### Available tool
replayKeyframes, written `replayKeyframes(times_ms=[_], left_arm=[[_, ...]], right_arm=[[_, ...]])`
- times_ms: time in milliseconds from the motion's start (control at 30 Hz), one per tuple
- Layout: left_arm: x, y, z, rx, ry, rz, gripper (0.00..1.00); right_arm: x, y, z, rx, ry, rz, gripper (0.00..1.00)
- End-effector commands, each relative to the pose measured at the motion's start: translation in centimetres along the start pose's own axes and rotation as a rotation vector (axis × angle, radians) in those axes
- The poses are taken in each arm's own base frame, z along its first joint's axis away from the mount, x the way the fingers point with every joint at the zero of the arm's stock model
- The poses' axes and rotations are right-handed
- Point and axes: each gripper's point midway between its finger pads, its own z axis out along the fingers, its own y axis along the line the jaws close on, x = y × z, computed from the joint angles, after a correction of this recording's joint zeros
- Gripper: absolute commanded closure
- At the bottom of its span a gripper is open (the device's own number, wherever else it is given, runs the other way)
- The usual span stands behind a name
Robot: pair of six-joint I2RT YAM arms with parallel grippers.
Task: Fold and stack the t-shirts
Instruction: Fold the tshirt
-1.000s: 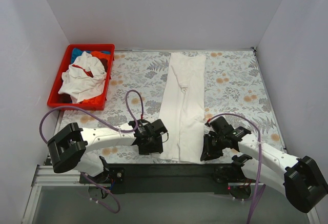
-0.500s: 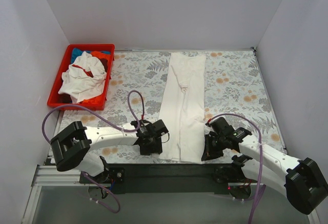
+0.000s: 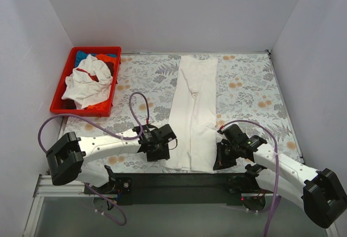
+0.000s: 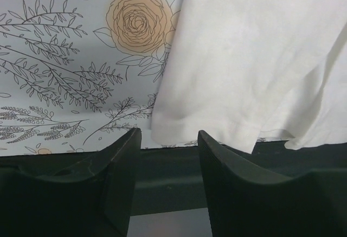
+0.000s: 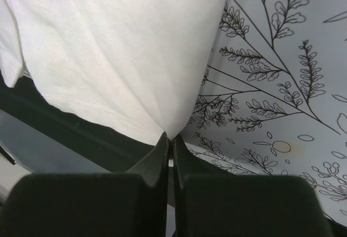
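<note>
A white t-shirt (image 3: 194, 109) lies folded in a long strip down the middle of the floral table cover, its near hem at the table's front edge. My left gripper (image 3: 162, 154) is open, its fingers (image 4: 122, 164) just short of the shirt's near left corner (image 4: 173, 128). My right gripper (image 3: 218, 161) is shut on the near right corner of the shirt (image 5: 172, 128). More shirts, white with red trim (image 3: 87, 82), blue and orange-red, lie heaped in the red bin (image 3: 59, 98).
The red bin stands at the back left of the table. The dark front rail (image 3: 179, 180) runs under both grippers, and the shirt's hem hangs a little over it. Grey walls close in the table on three sides.
The left gripper has risen slightly. The right gripper has barely moved and stays at the shirt's near right corner.
</note>
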Motion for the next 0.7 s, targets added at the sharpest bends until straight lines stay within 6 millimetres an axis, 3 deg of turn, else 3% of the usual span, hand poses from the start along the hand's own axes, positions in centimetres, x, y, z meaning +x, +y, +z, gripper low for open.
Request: replayKeyframes(times_ms=[0, 267, 667], left_arm=[[-0.8, 0.0, -0.7, -0.008, -0.043, -0.013, 0.57], [0.8, 0.9, 2.0, -0.075, 0.037, 0.037, 0.63], [2.7, 2.1, 3.5, -0.128, 0.106, 0.074, 0.64]], right_arm=[[0.0, -0.4, 0.0, 0.016, -0.006, -0.021, 0.99], [0.0, -0.3, 0.0, 0.008, -0.010, -0.025, 0.99], [0.0, 0.0, -0.1, -0.005, -0.009, -0.031, 0.99]])
